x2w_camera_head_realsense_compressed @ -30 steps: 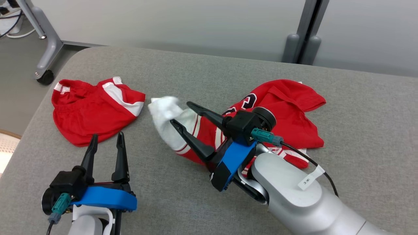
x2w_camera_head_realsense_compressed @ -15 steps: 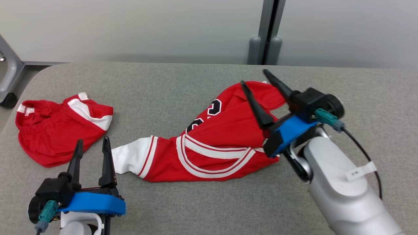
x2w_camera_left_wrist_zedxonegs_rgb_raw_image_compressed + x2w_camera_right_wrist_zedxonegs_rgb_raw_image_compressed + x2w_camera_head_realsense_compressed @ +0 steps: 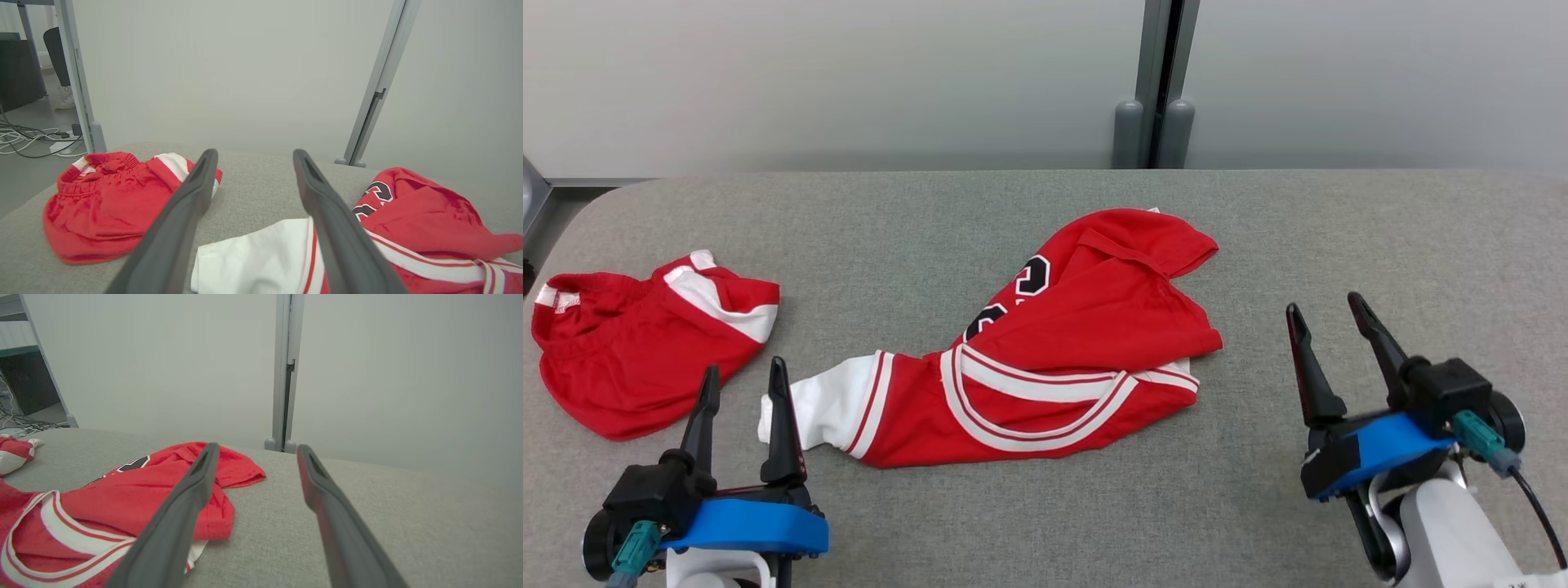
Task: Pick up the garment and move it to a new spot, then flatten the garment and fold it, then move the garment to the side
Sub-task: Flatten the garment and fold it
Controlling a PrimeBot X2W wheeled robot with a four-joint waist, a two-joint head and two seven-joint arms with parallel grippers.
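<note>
- The right gripper [image 3: 1322,304], a second ago over the garment [image 3: 1086,343] with the white sleeve between its fingers, has let go and drawn back to 4 o'clock.
- Crumpled red shorts [image 3: 629,359] lie at 9 o'clock on the grey desk [image 3: 1013,523].
- The left gripper [image 3: 745,367] hovers at 7 o'clock, fingers spread and empty, just beside the sleeve's end.
- The garment, a red jersey, lies at the centre, partly folded over itself, its sleeve pointing toward 8 o'clock.
- The right gripper's fingers are spread, empty and apart from the jersey.
</note>
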